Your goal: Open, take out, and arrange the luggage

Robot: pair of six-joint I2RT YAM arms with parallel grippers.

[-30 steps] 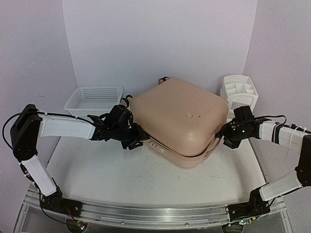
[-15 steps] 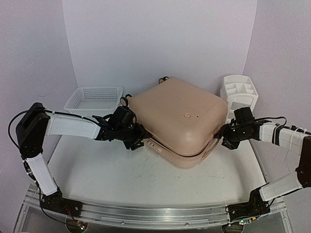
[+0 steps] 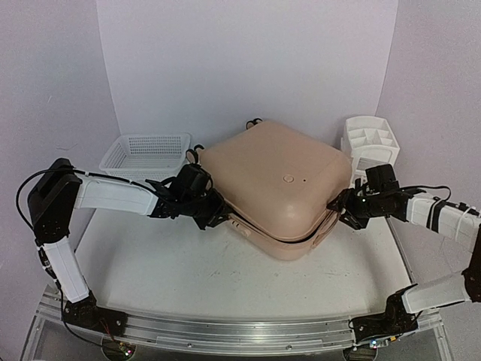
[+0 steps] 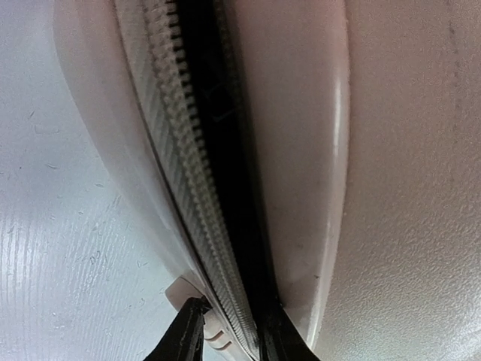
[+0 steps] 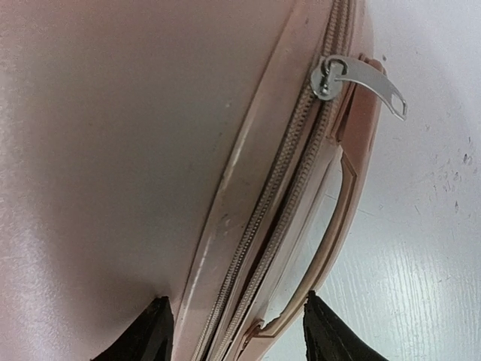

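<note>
Centre of the white table (image 3: 188, 271) sits the big peach-pink hard-shell suitcase (image 3: 274, 188), lying flat with its rounded lid up and one corner pointing at the arm bases. A dark slit runs along its near edges, so the lid is parted a crack from the lower shell. The left gripper (image 3: 214, 214) is pressed in at the suitcase's left edge. On the left wrist view its black fingertips (image 4: 192, 335) stand narrowly apart, one outside the shell and one in the black gap, pinching the beige zip band (image 4: 180, 173) between them.

Over on the suitcase's right edge is the right gripper (image 3: 342, 210). The right wrist view has its fingertips (image 5: 154, 335) spread wide, straddling the lid rim, the zip line and the peach carry handle (image 5: 331, 218), clamped on nothing. A silver metal zip pull (image 5: 361, 79) sticks out beyond the handle's far end.

Behind the suitcase's left corner is a white mesh plastic basket (image 3: 146, 154), just beside it. Behind its right corner stands a white plastic compartment organiser (image 3: 370, 143).
</note>
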